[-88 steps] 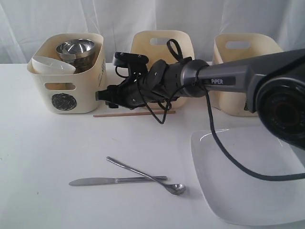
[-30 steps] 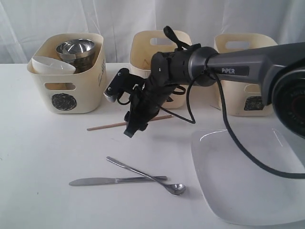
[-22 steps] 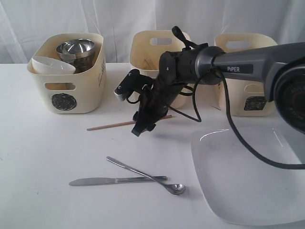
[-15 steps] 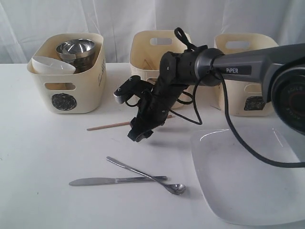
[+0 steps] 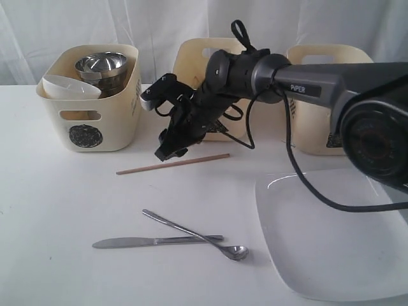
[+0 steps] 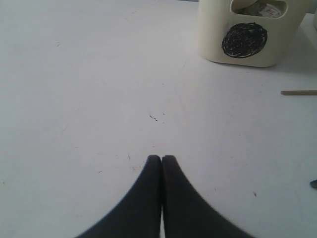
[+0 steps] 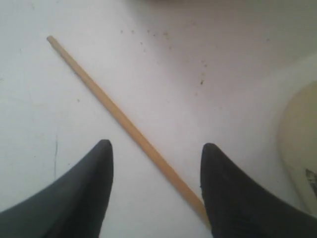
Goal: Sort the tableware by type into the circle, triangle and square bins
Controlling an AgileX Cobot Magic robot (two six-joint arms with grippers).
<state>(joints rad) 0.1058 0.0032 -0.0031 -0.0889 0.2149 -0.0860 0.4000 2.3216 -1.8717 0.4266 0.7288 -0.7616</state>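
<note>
The right gripper [image 7: 157, 145] spreads wide over the chopstick [image 7: 99, 95], one end hidden beneath it.

**Upper left, exterior view:** tub [image 5: 115, 124] of smooth, matt cream plastic, in which I see mirror-bright metal bowls [image 5: 101, 64] and a smooth white bowl [image 5: 70, 87].

**Centre:** chopstick [image 5: 172, 163] of pale bare wood; on my right wrist view it looks matt and unvarnished.

**Lower centre:** knife [image 5: 127, 243] and spoon [image 5: 178, 226], both polished metal.

**Lower right:** plate [image 5: 331, 242], glossy white; I cannot tell the material.

**Table** [image 5: 51, 204]: matt white, finely speckled.

**Background:** curtain [image 5: 76, 22], white cloth.
</note>
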